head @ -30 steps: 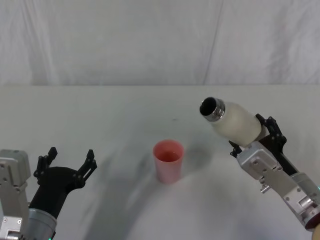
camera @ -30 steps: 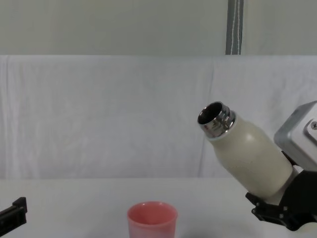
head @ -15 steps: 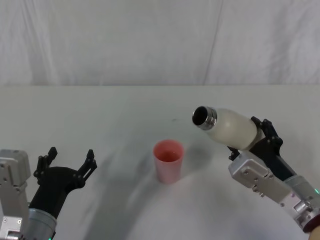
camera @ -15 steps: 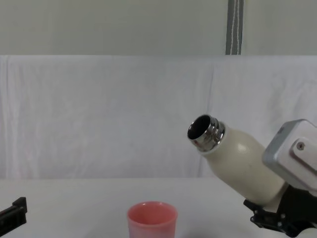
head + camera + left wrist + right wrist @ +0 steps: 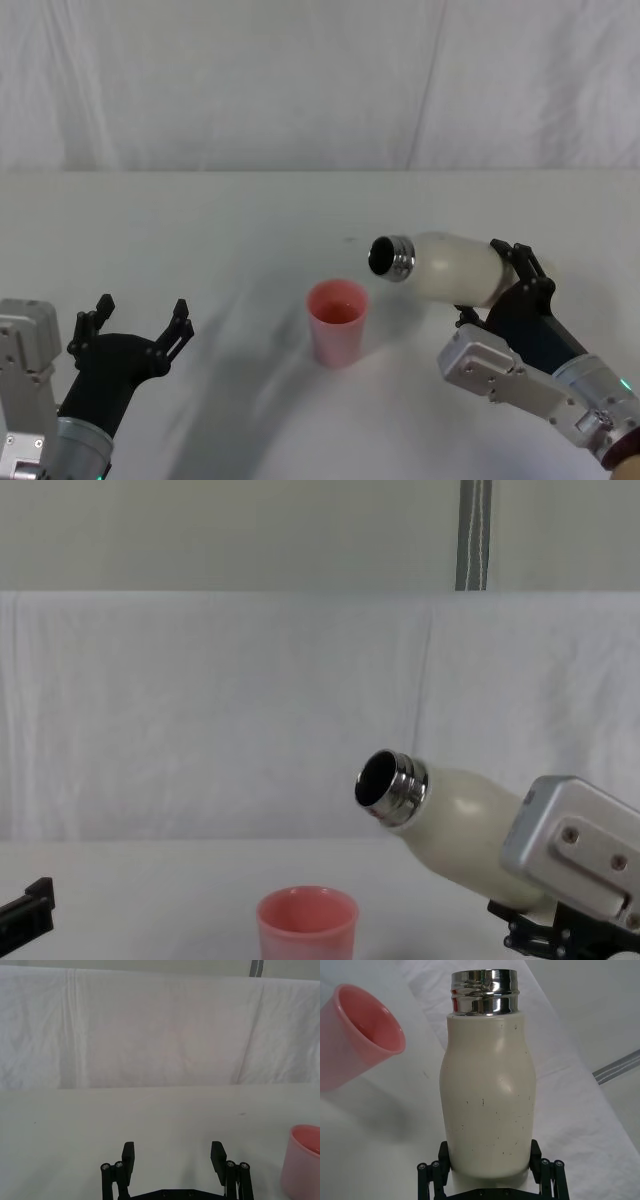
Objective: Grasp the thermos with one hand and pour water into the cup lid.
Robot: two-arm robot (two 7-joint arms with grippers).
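The cream-white thermos (image 5: 452, 267) hangs tilted almost level above the table, its open steel neck (image 5: 386, 257) pointing left, just above and right of the pink cup lid (image 5: 337, 320). My right gripper (image 5: 482, 282) is shut on the thermos's base end. The right wrist view has the thermos (image 5: 490, 1100) clamped between the black fingers (image 5: 444, 1154), with the cup lid (image 5: 357, 1035) off beside the neck. From the chest, the thermos (image 5: 460, 825) slants over the cup lid (image 5: 307, 920). I see no stream of water. My left gripper (image 5: 142, 312) rests open at the near left, holding nothing.
A white cloth covers the table (image 5: 250, 220) and hangs as a backdrop behind it. The left gripper (image 5: 173, 1160) has bare cloth in front of it, with the cup lid (image 5: 302, 1170) off to its side.
My right gripper has tipped the thermos further down; its neck has dropped and swung left toward the cup lid. The left arm and the cup lid have not moved.
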